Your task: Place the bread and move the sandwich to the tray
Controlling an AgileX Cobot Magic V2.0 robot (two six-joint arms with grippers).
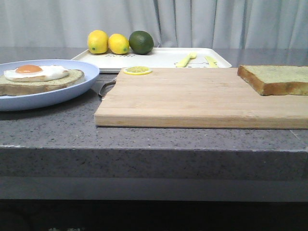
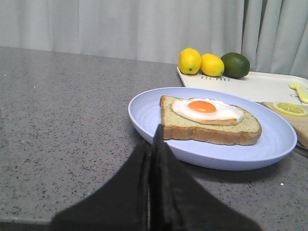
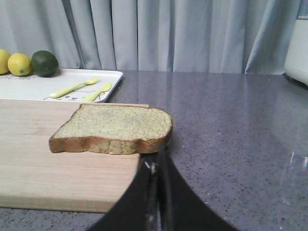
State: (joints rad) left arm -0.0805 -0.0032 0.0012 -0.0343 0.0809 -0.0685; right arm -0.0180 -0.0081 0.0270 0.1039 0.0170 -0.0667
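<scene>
Across the grey speckled countertop (image 1: 48, 130), the wooden cutting board (image 1: 192, 98) is the biggest thing and serves as the landmark. Behind the board, against the curtain (image 1: 202, 21), lies the white tray (image 1: 159, 58), its rim just beyond the board's far edge. Left of the board sits the round pale-blue plate (image 1: 72, 89), its rim close to the board's metal handle (image 1: 107, 86). On that plate rests the sandwich (image 1: 43, 79), a brown-crusted slice carrying a fried egg (image 1: 34, 72) with an orange yolk.

On the board's far right corner lies the bread (image 1: 276, 78), a thick slice with pale greenish crumb, one edge reaching the board's right side and slightly overhanging it in the right wrist view.

At the tray's back left, well behind the board, two lemons (image 1: 97, 42) and a lime (image 1: 141, 42) stand in a row. A pale yellow fork (image 1: 185, 59) and knife (image 1: 210, 60) lie on the tray's right part. A lemon slice (image 1: 137, 70) rests on the board's far left edge.

Neither arm appears in the front view. The left gripper (image 2: 157, 132) sits low over the counter, fingers pressed together, tips pointing at the sandwich's near crust at the plate's rim. The right gripper (image 3: 161, 156) is low too, fingers pressed together, tips aimed at the bread's near crust by the board's right edge.
</scene>
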